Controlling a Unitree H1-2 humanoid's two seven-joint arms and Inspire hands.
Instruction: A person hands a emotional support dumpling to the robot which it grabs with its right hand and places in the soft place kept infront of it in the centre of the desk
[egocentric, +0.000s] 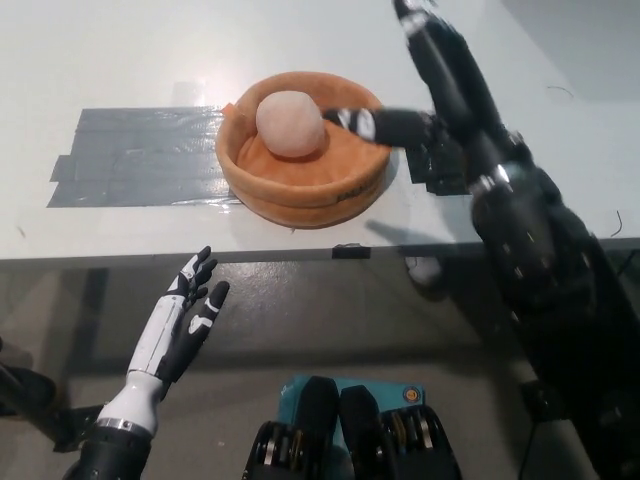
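The dumpling (290, 123) sits inside the orange bed (300, 195), toward its back-left, resting on the lining and touching nothing else. It is near round from your view, so it has no long axis worth planning around. Your right hand (425, 75) is to the dumpling's right and further back, above the bed's right rim and the black patch (495, 150) beyond it; its fingers are spread and it holds nothing, with one finger reaching across the rim toward the dumpling but apart from it. That is the relation to mind: the dumpling lies to the left of this hand and below it, so a retreat to the right and toward you should clear both it and the rim. Your left hand (180, 325) rests low at the front left, below the desk (120, 60) edge, fingers loosely apart and empty, well away from the bed. The placing looks done
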